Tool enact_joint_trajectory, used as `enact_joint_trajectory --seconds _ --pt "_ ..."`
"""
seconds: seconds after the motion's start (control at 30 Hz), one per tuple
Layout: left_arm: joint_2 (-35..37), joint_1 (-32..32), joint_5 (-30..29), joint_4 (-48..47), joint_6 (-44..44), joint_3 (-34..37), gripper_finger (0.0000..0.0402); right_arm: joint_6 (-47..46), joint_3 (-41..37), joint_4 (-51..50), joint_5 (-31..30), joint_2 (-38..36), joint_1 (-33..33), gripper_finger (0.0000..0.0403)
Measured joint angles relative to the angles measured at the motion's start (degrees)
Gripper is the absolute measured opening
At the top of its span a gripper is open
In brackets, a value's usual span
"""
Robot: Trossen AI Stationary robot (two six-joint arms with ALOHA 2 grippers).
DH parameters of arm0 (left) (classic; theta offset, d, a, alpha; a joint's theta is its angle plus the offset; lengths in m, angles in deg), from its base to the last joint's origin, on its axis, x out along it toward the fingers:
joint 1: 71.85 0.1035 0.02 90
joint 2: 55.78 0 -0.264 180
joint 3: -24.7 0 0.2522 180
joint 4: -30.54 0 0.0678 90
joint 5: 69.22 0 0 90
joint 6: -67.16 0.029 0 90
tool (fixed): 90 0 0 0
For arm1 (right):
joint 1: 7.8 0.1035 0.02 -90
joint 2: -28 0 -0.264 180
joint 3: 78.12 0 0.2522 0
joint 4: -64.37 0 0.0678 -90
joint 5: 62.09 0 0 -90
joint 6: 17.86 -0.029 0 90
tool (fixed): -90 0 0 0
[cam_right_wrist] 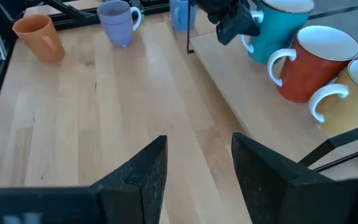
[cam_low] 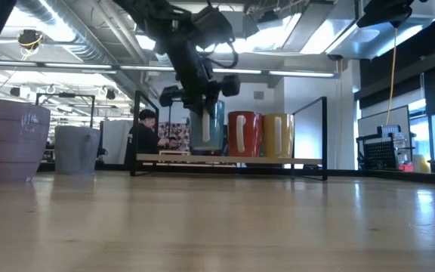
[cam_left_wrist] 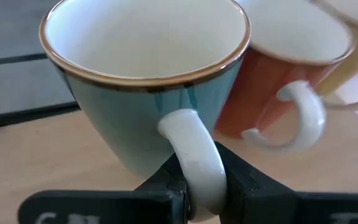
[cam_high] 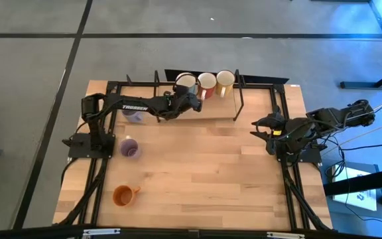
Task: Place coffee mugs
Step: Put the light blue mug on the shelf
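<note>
On the table's (cam_high: pixel 197 166) near edge stands an orange mug (cam_high: pixel 123 194); farther back, two lavender mugs (cam_high: pixel 130 148); the right gripper (cam_high: pixel 262 126) waits with jaws apart; at the far shelf (cam_high: pixel 217 109) the left gripper (cam_high: pixel 190 98) clamps the teal mug's (cam_left_wrist: pixel 148 93) handle beside red (cam_high: pixel 206 82) and yellow mugs (cam_high: pixel 225 79).

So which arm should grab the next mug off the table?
Left. The purple mug and orange mug sit on its side; the right gripper waits open, far across.
</note>
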Motion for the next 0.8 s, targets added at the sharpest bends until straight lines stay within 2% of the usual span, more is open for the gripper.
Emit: enact_joint_trajectory --seconds 0.43,0.8 --pt "-2.70 2.36 1.55 1.74 1.58 -0.04 0.0039 -0.25 0.00 -0.07 0.00 0.04 0.00 0.0166" --pt "-2.72 2.09 3.44 2.44 6.45 -0.04 0.0042 -0.33 0.00 -0.45 0.00 0.04 0.00 0.0166"
